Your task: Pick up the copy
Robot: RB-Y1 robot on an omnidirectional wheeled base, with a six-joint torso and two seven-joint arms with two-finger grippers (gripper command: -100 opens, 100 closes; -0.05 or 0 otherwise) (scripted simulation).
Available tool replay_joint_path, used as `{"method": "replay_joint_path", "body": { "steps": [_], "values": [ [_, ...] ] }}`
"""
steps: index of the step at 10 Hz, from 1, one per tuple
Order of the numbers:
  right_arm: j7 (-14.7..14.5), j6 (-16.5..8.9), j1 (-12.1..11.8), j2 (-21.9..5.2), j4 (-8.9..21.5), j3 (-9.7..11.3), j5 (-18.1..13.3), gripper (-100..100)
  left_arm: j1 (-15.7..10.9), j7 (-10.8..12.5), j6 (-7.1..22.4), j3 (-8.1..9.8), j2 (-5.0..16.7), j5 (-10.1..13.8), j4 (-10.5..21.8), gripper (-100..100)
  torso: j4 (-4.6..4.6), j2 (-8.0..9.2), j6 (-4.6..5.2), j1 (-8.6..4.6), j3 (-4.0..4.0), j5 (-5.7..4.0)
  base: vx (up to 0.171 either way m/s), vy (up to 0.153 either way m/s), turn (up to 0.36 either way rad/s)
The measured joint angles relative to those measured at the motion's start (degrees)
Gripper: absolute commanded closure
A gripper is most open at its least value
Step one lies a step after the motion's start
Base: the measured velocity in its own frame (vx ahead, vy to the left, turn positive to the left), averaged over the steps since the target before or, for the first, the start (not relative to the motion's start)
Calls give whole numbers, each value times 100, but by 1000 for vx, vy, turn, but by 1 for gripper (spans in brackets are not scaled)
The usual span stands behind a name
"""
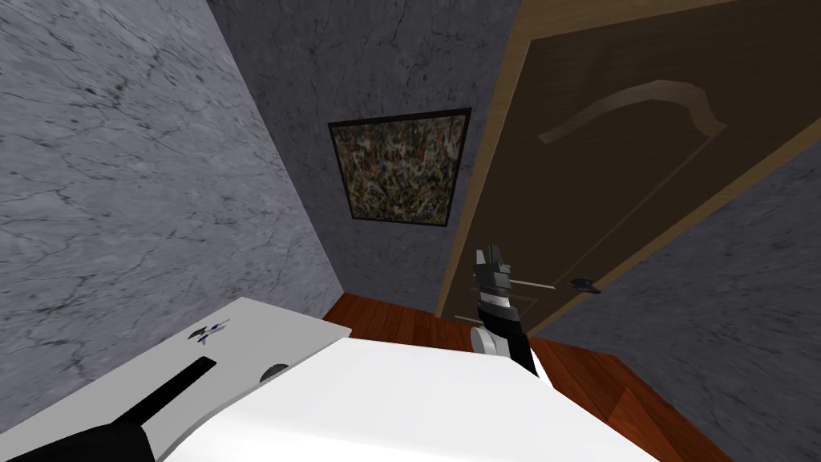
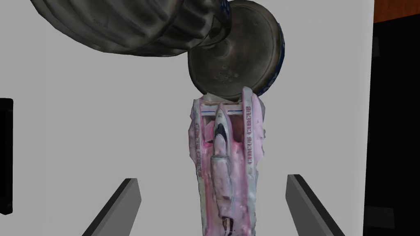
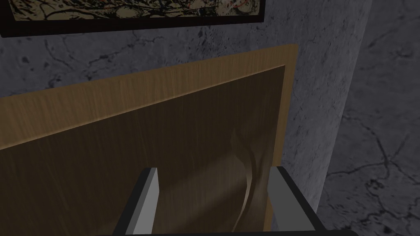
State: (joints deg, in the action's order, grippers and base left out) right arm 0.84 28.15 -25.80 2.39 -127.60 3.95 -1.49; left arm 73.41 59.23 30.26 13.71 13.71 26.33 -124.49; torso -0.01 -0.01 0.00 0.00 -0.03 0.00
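Light grey surface (image 2: 82,123) carries a pink-and-white elongated copy (image 2: 225,155) between the spread fingers of the left tool (image 2: 213,178), against a dark ribbed round-footed vessel (image 2: 233,53); the right tool (image 3: 215,169) is likewise spread.

- The copy (image 2: 225,164) was a long, narrow, pink-and-white piece, with a white shuttle-like figure down its middle and red lettering along its side bands.
- It lay flat on the light grey table (image 2: 102,123), pointing straight away from the left end effector (image 2: 212,178), between its spread fingers and touching neither.
- Its far end met the round foot of a dark goblet-like vessel (image 2: 233,61) lying on its side.
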Motion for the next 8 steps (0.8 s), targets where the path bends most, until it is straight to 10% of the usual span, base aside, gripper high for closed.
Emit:
{"method": "replay_joint_path", "body": {
  "steps": [3, 4, 8],
  "values": [
    [0, 0, 0, 0, 0, 0, 0, 0, -232, -114, -94, -42, -68, -36, 316, -100, 1, 2, 0, 4, 2, 1, 21, 18, 3],
    [0, 0, 0, 0, 0, 0, 0, 0, -239, -124, -106, -45, -69, -37, 330, 100, 1, 6, 0, 0, 4, 0, 0, 0, 0],
    [0, 0, 0, 0, 0, 0, 0, 0, -239, -128, -111, -41, -67, -41, 326, 100, 2, 11, -1, 0, 6, 4, 0, 0, 0]
  ]
}}
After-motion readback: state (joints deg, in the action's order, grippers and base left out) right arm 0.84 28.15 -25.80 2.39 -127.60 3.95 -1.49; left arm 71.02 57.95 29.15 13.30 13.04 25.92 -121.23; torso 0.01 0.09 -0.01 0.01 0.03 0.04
